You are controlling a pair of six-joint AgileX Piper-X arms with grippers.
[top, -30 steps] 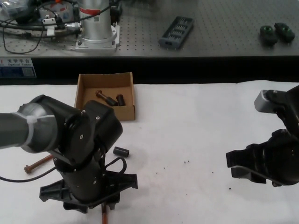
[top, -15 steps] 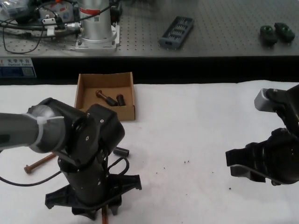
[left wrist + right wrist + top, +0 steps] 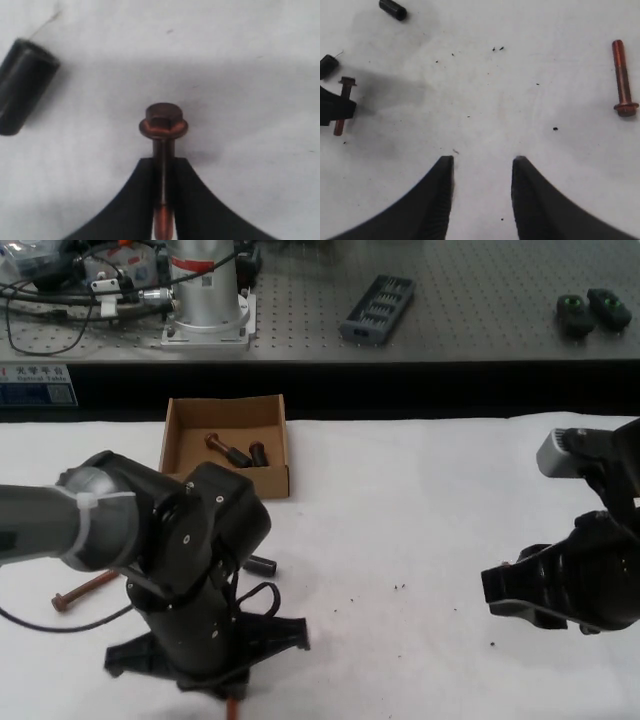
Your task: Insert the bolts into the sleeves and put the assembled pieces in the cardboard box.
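- A loose bolt lies on the white cloth at the far left of the bench, beside my left arm.
- My left gripper is down low at the near edge of the cloth, clenched on a copper-coloured bolt. The fingers pinch its shank, and the six-sided head sticks out past the fingertips. I cannot tell whether the bolt touches the cloth.
- A black sleeve lies on its side near that bolt's head, apart from it.
- A second sleeve lies on the cloth just past my left arm, between the arm and the cardboard box.
- The cardboard box sits at the far edge of the cloth. Inside it are an assembled piece, a bolt in its sleeve, and a dark piece next to it.
- My right gripper hangs over bare cloth on the right side. Its fingers are spread and hold nothing.
- A third bolt lies flat on the cloth ahead of my right gripper, well apart from the fingertips.
- Small dark specks dot the cloth between my two grippers.
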